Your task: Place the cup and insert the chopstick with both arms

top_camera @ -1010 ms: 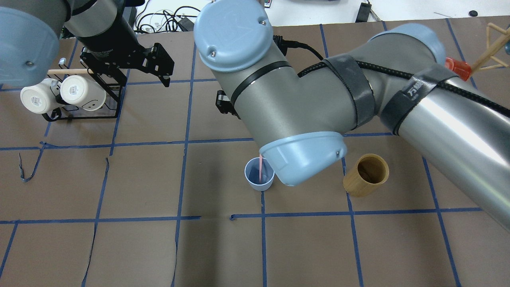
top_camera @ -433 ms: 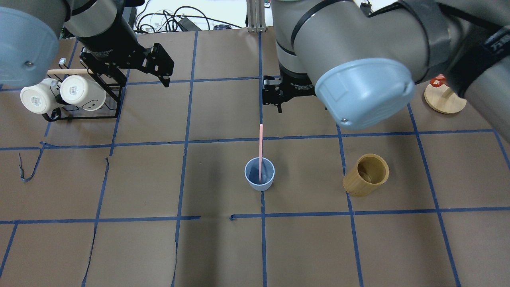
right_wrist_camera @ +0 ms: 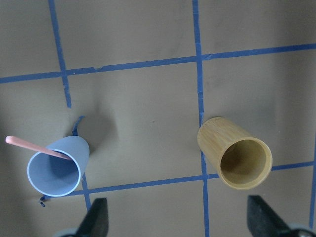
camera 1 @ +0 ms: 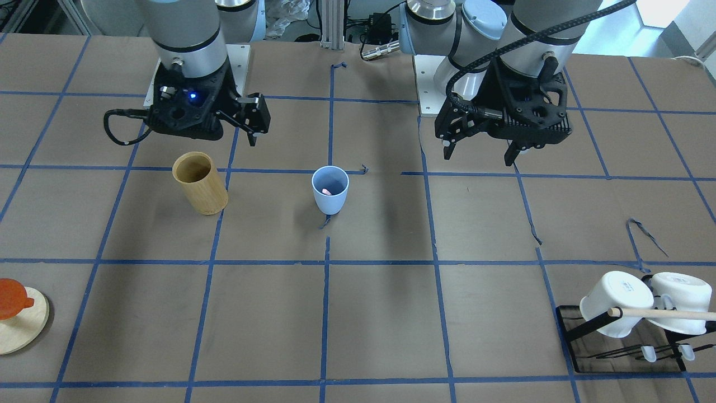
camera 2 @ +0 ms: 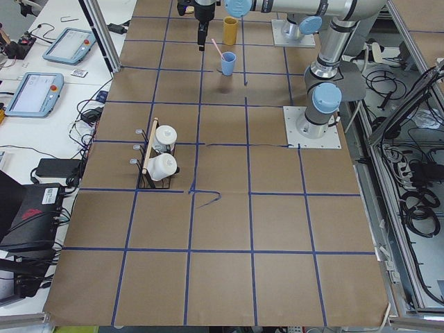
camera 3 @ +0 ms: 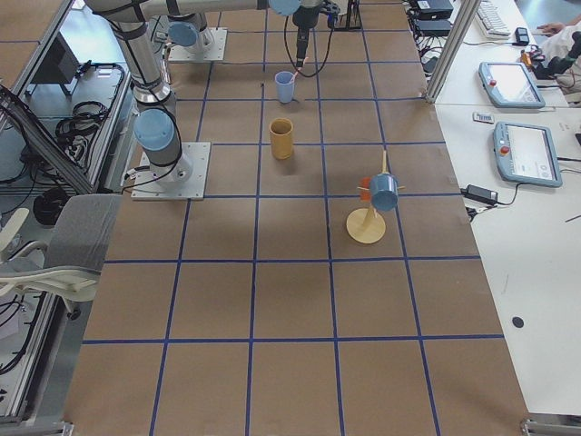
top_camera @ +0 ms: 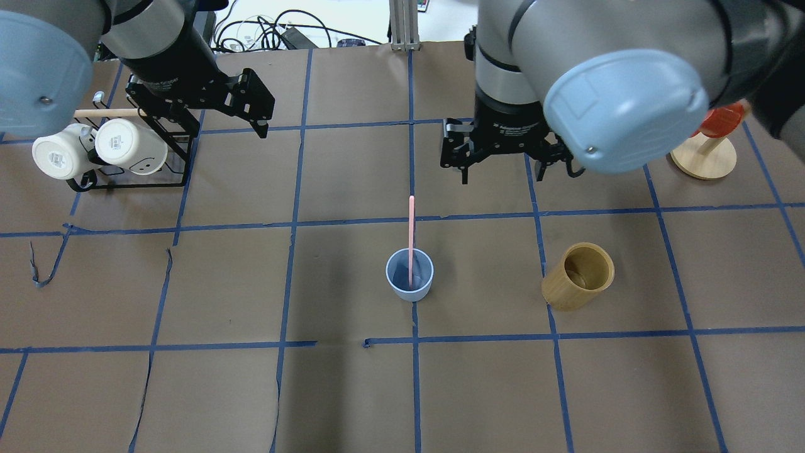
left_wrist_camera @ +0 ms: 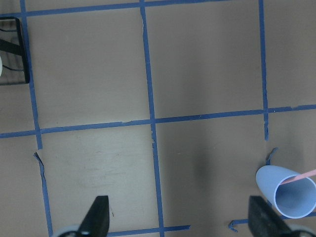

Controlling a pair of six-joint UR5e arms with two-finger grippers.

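Observation:
The light blue cup (top_camera: 409, 284) stands upright near the table's middle; it also shows in the front view (camera 1: 330, 196). The pink chopstick (top_camera: 411, 236) stands in it, leaning on the rim, and also shows in the right wrist view (right_wrist_camera: 34, 146). My right gripper (top_camera: 510, 171) is open and empty, hovering beyond the cup, between the cup (right_wrist_camera: 55, 170) and the bamboo holder. My left gripper (camera 1: 479, 157) is open and empty, high above the table and well to the cup's left, with the cup (left_wrist_camera: 291, 193) at its view's lower right.
A tan bamboo cylinder holder (top_camera: 577, 275) stands right of the cup. A black rack (top_camera: 126, 179) with two white mugs and a wooden rod sits at the far left. A round wooden stand (top_camera: 703, 157) with an orange cup is at the far right.
My right arm has swung back and to the right, off the cup, uncovering the chopstick that stands in it. The cup, chopstick and left arm have not moved.

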